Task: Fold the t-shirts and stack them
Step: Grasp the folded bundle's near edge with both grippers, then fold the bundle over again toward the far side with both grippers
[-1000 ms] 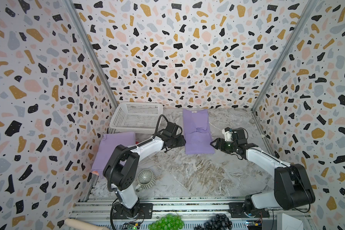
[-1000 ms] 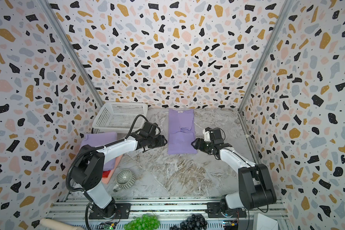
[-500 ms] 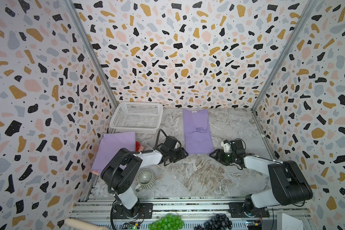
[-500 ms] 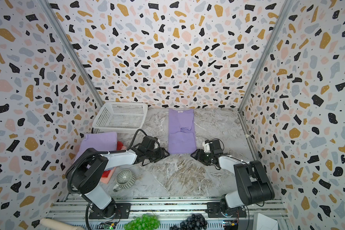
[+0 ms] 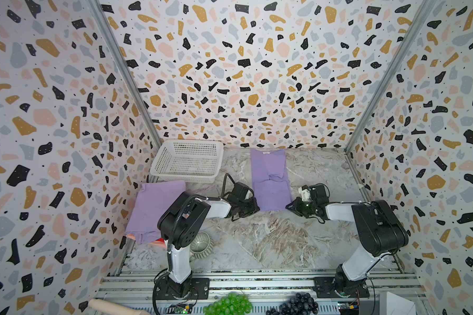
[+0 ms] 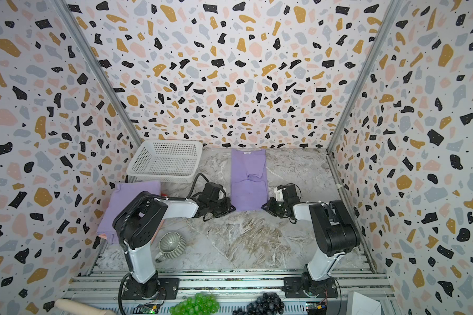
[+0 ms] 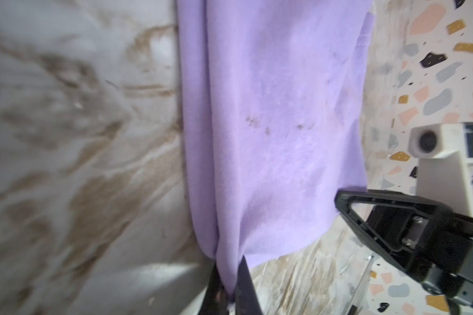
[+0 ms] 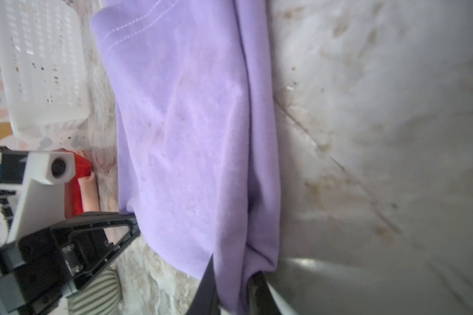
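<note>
Vs 1 s ago: both arms have come down to the near hem, and the jaws have gone from apart to pinched. L gripper (image 7: 228, 275) clamps the near-left hem corner of the lavender t-shirt (image 5: 271, 188). R gripper (image 8: 231, 283) clamps the near-right corner. Shirt lies flat, folded lengthwise, on the marble table (image 5: 257, 240), right of the white basket (image 5: 187, 161). At far left, the folded shirt stack (image 5: 153, 210).

Even light, seemingly soft wrist edges
</note>
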